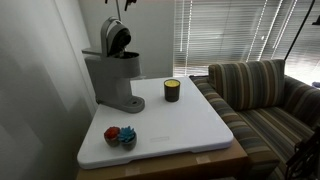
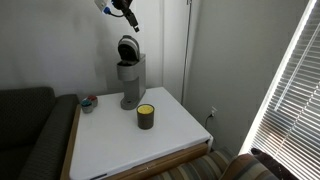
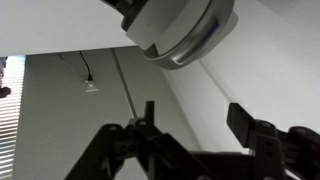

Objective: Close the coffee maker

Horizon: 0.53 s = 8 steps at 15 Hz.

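The grey coffee maker [image 1: 112,80] stands at the back of the white table, its dark rounded lid [image 1: 117,37] raised open. It also shows in an exterior view [image 2: 130,78] with the lid up [image 2: 127,48]. My gripper [image 2: 130,22] hangs above the lid, a short gap over it; in an exterior view only its tip shows at the top edge [image 1: 121,6]. In the wrist view the two fingers [image 3: 190,118] stand apart with nothing between them, and the machine's rounded grey lid [image 3: 180,30] fills the top of the frame.
A small dark jar with a yellow top [image 1: 172,90] [image 2: 146,115] stands on the white table top [image 1: 170,125]. Two small potted plants, one red and one blue, stand near the front corner. A striped sofa [image 1: 265,95] stands beside the table; window blinds [image 1: 225,30] hang behind.
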Motion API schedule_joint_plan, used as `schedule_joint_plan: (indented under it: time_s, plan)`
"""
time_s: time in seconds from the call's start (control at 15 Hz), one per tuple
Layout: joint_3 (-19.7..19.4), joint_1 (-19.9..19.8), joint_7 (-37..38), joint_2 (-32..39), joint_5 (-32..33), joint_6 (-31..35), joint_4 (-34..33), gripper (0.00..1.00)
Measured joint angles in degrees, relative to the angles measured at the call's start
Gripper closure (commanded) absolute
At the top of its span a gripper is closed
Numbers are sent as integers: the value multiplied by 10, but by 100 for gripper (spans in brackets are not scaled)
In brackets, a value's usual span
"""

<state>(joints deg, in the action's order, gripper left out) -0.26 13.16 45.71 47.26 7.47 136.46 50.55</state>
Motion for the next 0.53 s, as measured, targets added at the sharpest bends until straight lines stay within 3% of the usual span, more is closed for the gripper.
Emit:
schedule_joint_plan:
  time_s: [0.4, 0.53]
  plan:
    - [-7, 21, 13, 82, -6, -13, -149, 97]
    - [-7, 25, 39, 99, -6, -22, -170, 100]
